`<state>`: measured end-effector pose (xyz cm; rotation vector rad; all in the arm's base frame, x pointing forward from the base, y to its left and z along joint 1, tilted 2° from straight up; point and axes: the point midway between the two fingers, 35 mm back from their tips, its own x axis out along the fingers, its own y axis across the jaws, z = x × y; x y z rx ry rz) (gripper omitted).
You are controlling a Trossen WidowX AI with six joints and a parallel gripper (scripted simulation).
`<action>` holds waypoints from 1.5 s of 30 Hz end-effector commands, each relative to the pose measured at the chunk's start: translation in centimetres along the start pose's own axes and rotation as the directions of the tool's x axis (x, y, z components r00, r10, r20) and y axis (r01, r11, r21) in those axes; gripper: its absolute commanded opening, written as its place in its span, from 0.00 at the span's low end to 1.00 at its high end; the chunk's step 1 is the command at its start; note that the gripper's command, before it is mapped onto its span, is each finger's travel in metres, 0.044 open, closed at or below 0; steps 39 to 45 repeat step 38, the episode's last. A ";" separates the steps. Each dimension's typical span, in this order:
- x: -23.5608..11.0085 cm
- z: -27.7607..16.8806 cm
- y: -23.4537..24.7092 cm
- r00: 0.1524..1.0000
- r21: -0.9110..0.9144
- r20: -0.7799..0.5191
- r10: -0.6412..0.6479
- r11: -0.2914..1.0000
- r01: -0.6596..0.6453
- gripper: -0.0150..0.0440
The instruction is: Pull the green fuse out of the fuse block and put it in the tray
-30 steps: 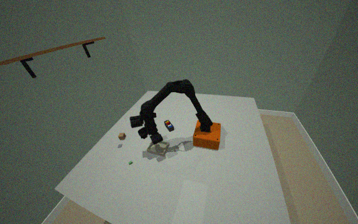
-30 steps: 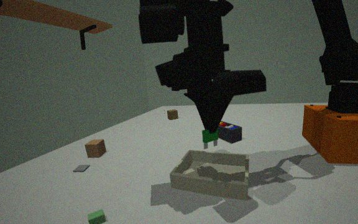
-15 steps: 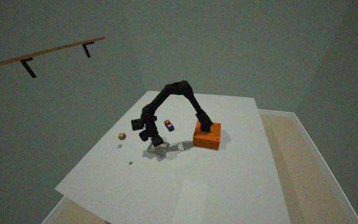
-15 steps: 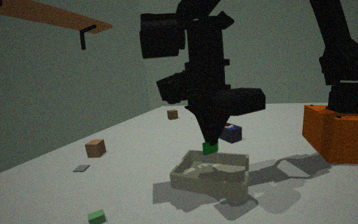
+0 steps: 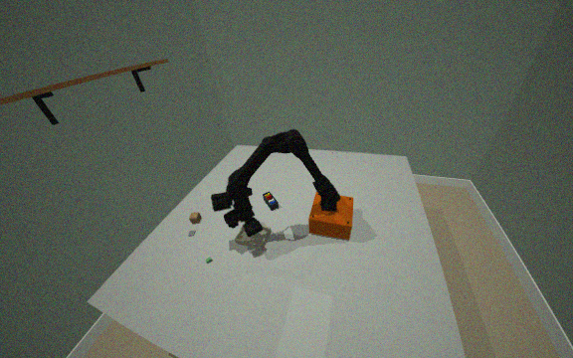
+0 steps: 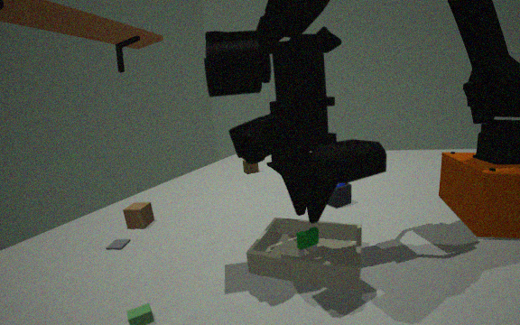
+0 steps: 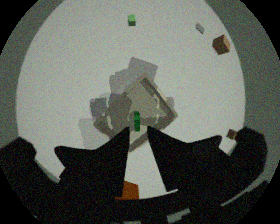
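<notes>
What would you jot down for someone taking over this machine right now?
Gripper: open, holding nothing, fingertips just above the tray.
Green fuse: out of the fuse block, inside the tray, tilted, apart from the fingers.
Done: pull, carry, release.
Left: lift the arm straight up, away from the tray and well off the block with its other fuses.

In the top view the arm hides part of the tray [image 5: 262, 238]. The exterior view cuts off the arm's upper links at the top edge, and the gripper [image 6: 311, 216] hides most of the fuse block [image 6: 342, 195] (only a dark, blue-topped corner shows).
</notes>
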<state>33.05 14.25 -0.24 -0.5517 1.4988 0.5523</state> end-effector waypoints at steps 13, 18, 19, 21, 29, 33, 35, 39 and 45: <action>-3.7 0.0 0.1 1.000 0.003 -0.003 0.004 1.000 -0.004 0.81; -3.7 0.0 0.1 1.000 0.003 -0.003 0.004 1.000 -0.004 0.81; -3.7 0.0 0.1 1.000 0.003 -0.003 0.004 1.000 -0.004 0.81; -3.7 0.0 0.0 1.000 0.000 -0.003 0.001 1.000 -0.001 0.81; -3.7 0.0 0.0 1.000 0.000 -0.003 0.001 1.000 -0.001 0.81; -3.7 0.0 0.0 1.000 0.000 -0.003 0.001 1.000 -0.001 0.81; -3.7 0.0 0.0 1.000 0.000 -0.003 0.001 1.000 -0.001 0.81; -3.7 0.0 0.0 1.000 0.000 -0.003 0.001 1.000 -0.001 0.81; -3.7 0.0 0.0 1.000 0.000 -0.003 0.001 1.000 -0.001 0.81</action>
